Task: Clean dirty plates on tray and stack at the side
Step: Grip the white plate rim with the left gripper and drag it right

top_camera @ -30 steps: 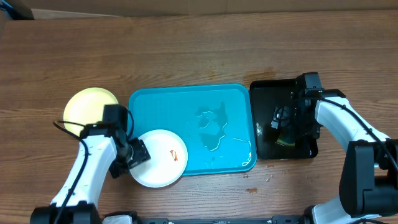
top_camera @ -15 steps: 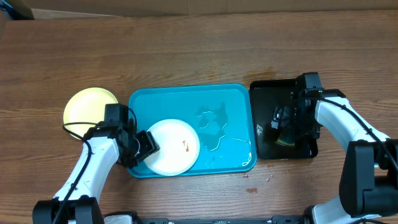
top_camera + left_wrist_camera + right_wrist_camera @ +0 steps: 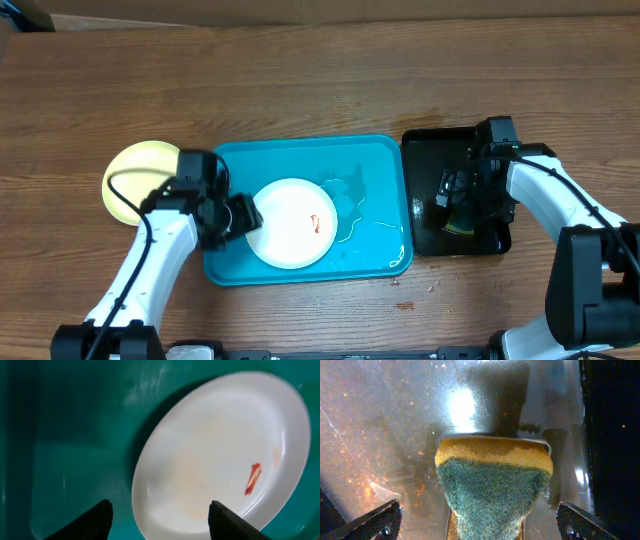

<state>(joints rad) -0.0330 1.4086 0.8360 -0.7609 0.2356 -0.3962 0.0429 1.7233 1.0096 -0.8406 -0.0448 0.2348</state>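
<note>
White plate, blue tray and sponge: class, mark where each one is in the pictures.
white plate point(image 3: 292, 222), overhead view, bare centre of the plate.
blue tray point(image 3: 300, 152), overhead view, bare floor near its far rim.
sponge point(image 3: 492, 490), right wrist view, green scouring face.

No text, label, brand, number or sign can be read in any view.
</note>
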